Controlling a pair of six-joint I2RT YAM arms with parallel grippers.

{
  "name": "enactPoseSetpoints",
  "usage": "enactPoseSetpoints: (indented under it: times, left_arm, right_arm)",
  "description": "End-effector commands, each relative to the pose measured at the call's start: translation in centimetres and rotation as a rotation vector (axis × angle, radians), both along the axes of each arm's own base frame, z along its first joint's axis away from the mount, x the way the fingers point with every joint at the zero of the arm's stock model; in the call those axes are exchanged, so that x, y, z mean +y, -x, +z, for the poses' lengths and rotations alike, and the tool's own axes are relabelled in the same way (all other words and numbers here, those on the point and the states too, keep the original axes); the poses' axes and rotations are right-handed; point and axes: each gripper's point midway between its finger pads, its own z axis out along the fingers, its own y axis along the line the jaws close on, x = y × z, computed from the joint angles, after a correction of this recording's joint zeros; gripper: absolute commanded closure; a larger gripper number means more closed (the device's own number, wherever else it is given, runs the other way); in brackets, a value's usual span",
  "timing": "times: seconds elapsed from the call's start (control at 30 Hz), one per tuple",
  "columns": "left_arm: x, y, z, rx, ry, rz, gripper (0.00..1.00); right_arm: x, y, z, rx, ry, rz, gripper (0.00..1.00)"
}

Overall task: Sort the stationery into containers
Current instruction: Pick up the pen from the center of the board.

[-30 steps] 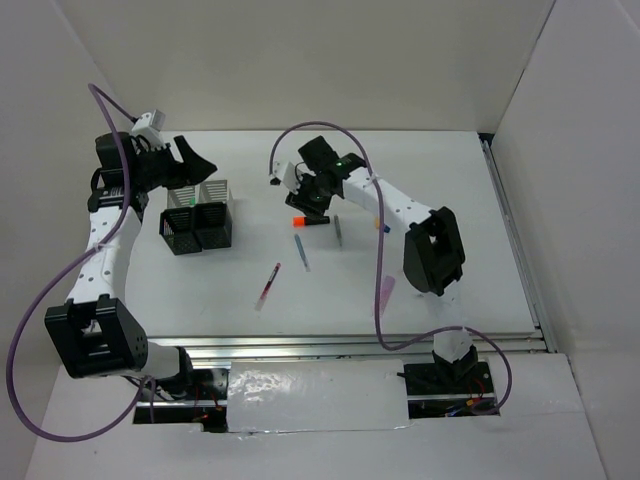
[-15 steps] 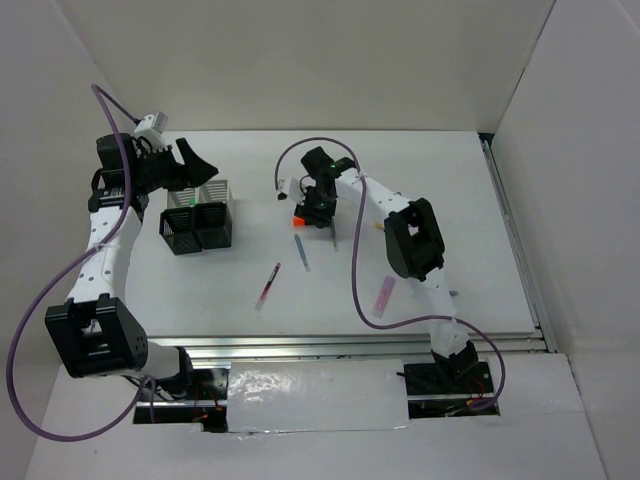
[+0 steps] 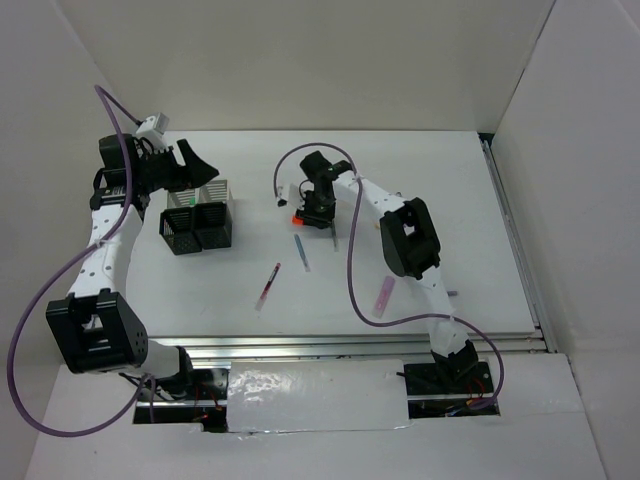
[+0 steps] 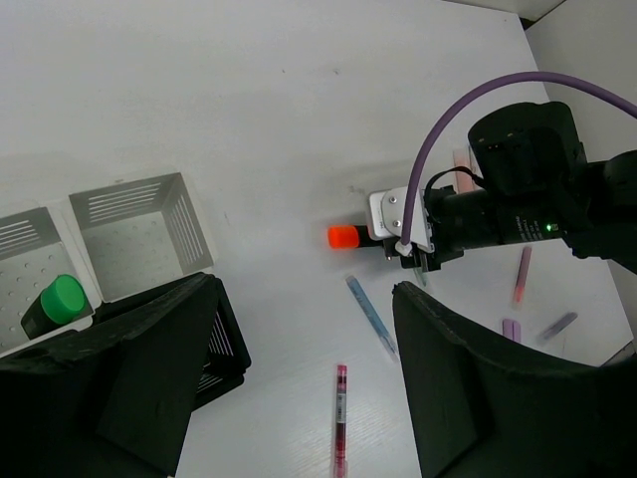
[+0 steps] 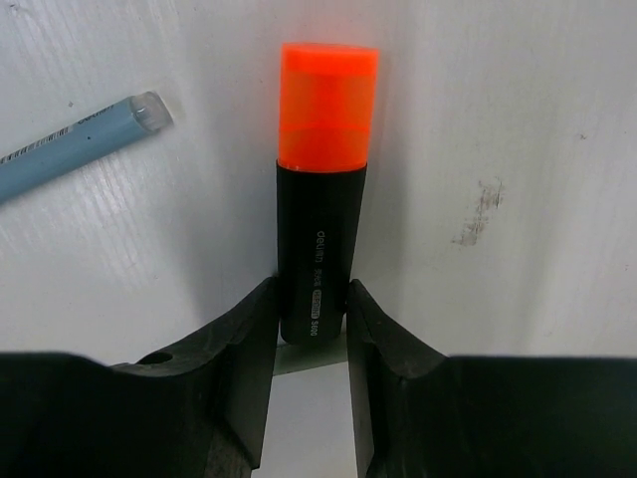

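Observation:
My right gripper (image 5: 312, 329) is shut on the black body of the orange-black highlighter (image 5: 320, 199), its orange cap pointing away, at or just above the table. In the top view this gripper (image 3: 312, 212) is mid-table with the orange cap (image 3: 298, 219) showing. The mesh cups (image 3: 197, 215) stand at the left, two grey behind two black. My left gripper (image 3: 193, 166) hovers open and empty above them. One grey cup (image 4: 139, 199) is empty; the one beside it holds a green-capped marker (image 4: 55, 299).
A blue pen (image 3: 301, 252) and a red pen (image 3: 268, 284) lie near the table's middle. A grey pen (image 3: 335, 233) lies right of my right gripper. A pink highlighter (image 3: 384, 293) lies further front right. White walls enclose the table.
My right arm's elbow has swung left and folded in, and its gripper has come down onto the orange-black highlighter. The left arm has barely moved.

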Motion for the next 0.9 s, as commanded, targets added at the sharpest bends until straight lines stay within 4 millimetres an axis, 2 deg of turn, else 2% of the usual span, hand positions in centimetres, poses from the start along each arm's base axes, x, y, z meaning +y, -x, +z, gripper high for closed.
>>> enactPoseSetpoints:
  times: [0.0, 0.07, 0.1, 0.13, 0.27, 0.33, 0.5, 0.6, 0.7, 0.8, 0.83, 0.87]
  left_arm:
    - [0.1, -0.4, 0.4, -0.025, -0.002, -0.016, 0.17]
    - [0.0, -0.3, 0.2, -0.018, 0.004, -0.020, 0.17]
    - [0.0, -0.3, 0.0, -0.014, 0.006, -0.019, 0.17]
    - [-0.1, -0.2, 0.1, -0.015, 0.007, -0.020, 0.17]
    - [-0.1, -0.2, 0.2, -0.017, 0.002, -0.019, 0.17]
    - [0.1, -0.2, 0.2, -0.018, -0.001, -0.017, 0.17]
    - [0.3, -0.2, 0.1, -0.019, 0.005, -0.015, 0.18]
    - [0.0, 0.0, 0.1, -0.020, 0.018, -0.024, 0.18]
    - [-0.3, 0.2, 0.2, -0.023, 0.033, -0.034, 0.18]
    - [-0.8, 0.4, 0.2, -0.018, 0.052, -0.043, 0.19]
    - [-0.9, 0.5, -0.1, -0.011, 0.057, -0.047, 0.19]
    - [-1.1, 0.6, 0.0, -0.012, 0.059, -0.050, 0.19]
  right_arm:
    - [0.7, 0.4, -0.5, 0.002, 0.015, 0.043, 0.63]
    - [0.7, 0.3, -0.9, -0.002, 0.024, 0.036, 0.61]
    - [1.0, 0.0, -0.5, -0.013, 0.011, 0.026, 0.55]
    - [1.2, -0.1, -0.5, -0.018, 0.010, 0.020, 0.54]
    - [1.6, -0.5, -0.5, -0.023, 0.015, 0.027, 0.54]
    - [1.7, -0.4, -0.5, -0.021, 0.022, 0.033, 0.60]
    - [1.6, -0.3, -0.6, -0.018, 0.025, 0.033, 0.93]
    - [1.4, -0.3, -0.4, -0.032, 0.023, 0.011, 1.00]
    - [1.3, -0.4, 1.0, -0.055, 0.003, -0.019, 1.00]
    - [1.5, -0.8, 3.9, -0.076, -0.064, -0.069, 1.00]
    - [1.7, -1.0, 5.8, -0.101, -0.096, -0.081, 1.00]
    - [1.6, -1.2, 6.7, -0.114, -0.114, -0.093, 1.00]
